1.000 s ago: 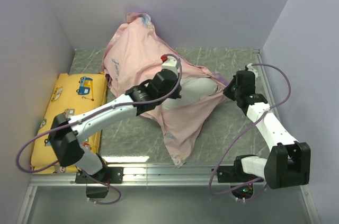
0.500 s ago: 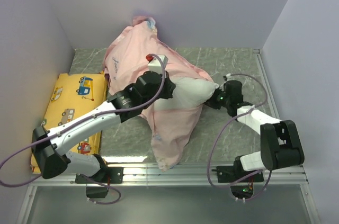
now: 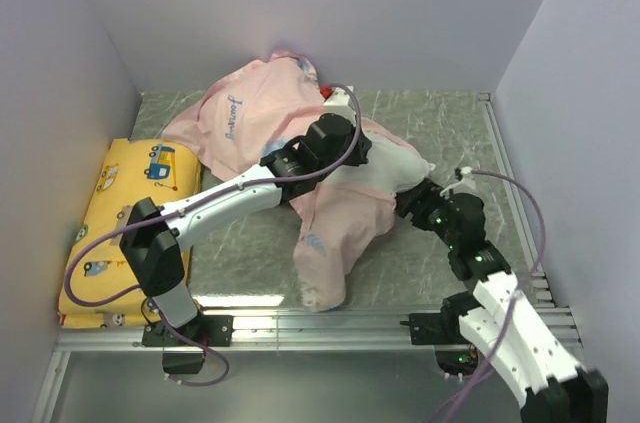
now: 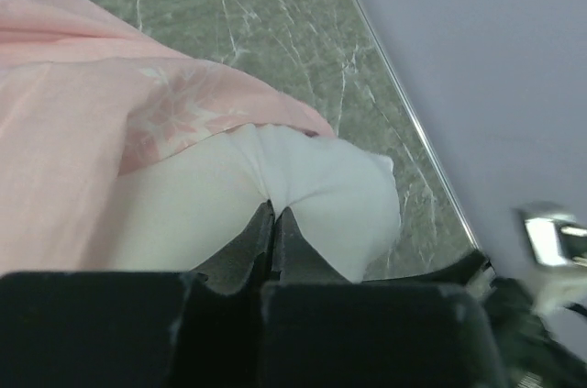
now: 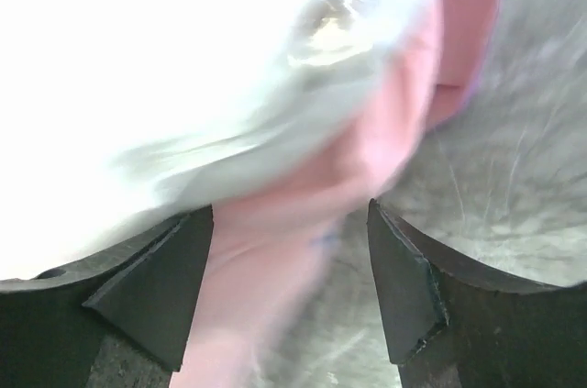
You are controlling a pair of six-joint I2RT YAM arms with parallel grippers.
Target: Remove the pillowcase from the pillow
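Note:
The pillowcase (image 3: 250,118), pale pink side out, lies bunched over the back middle of the table, with a flap hanging toward the front. The white pillow (image 3: 395,165) sticks out of it on the right. My left gripper (image 3: 350,138) sits on top of the pillow. In the left wrist view the left gripper (image 4: 272,212) is shut on a pinched fold of the pillow (image 4: 321,186), next to the pillowcase (image 4: 83,131). My right gripper (image 3: 412,203) is at the pillow's near right corner. In its blurred wrist view the right gripper (image 5: 289,223) is open, with loose pillowcase (image 5: 303,186) between the jaws below the pillow (image 5: 183,58).
A yellow cushion (image 3: 120,213) with cartoon vehicles lies along the left wall. Lavender walls close in the left, back and right sides. A metal rail (image 3: 320,318) runs along the front edge by the arm bases.
My right gripper has opened and let go of the pillowcase, and its arm has pulled back toward the front. The left arm has carried the pillow rightward, and the pillowcase has slipped left.

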